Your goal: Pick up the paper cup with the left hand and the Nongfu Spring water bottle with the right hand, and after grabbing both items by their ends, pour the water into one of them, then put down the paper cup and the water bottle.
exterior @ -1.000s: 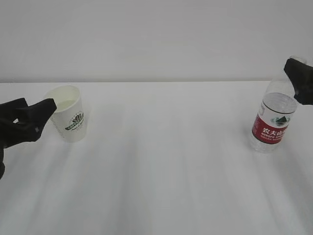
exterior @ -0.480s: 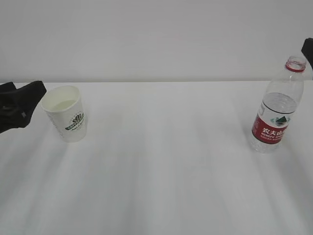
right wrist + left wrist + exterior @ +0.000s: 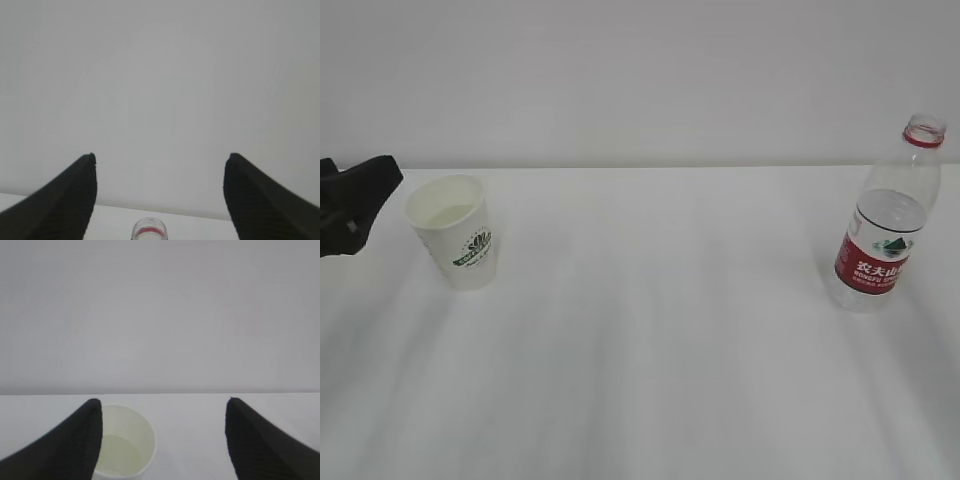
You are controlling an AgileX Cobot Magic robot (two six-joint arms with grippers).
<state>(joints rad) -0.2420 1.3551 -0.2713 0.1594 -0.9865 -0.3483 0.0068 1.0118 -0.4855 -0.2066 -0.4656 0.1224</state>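
The paper cup (image 3: pixel 453 232) stands upright on the white table at the left, green logo on its side, with a little clear water (image 3: pixel 117 455) in its bottom. My left gripper (image 3: pixel 365 195) hovers just left of it, apart from it. In the left wrist view the left gripper (image 3: pixel 162 401) is open and empty, with the cup (image 3: pixel 125 440) low beside its left finger (image 3: pixel 75 445). The Nongfu Spring water bottle (image 3: pixel 886 222) stands upright and uncapped at the right. My right gripper (image 3: pixel 161 156) is open and empty above and behind the bottle's red-ringed neck (image 3: pixel 149 231). It is outside the exterior view.
The white table (image 3: pixel 660 330) runs back to a plain pale wall (image 3: pixel 640 80). Only the cup and the bottle stand on it, far apart.
The left gripper has drawn back to the left, away from the cup. The right gripper has left the bottle's neck and gone out of the exterior view at the right.
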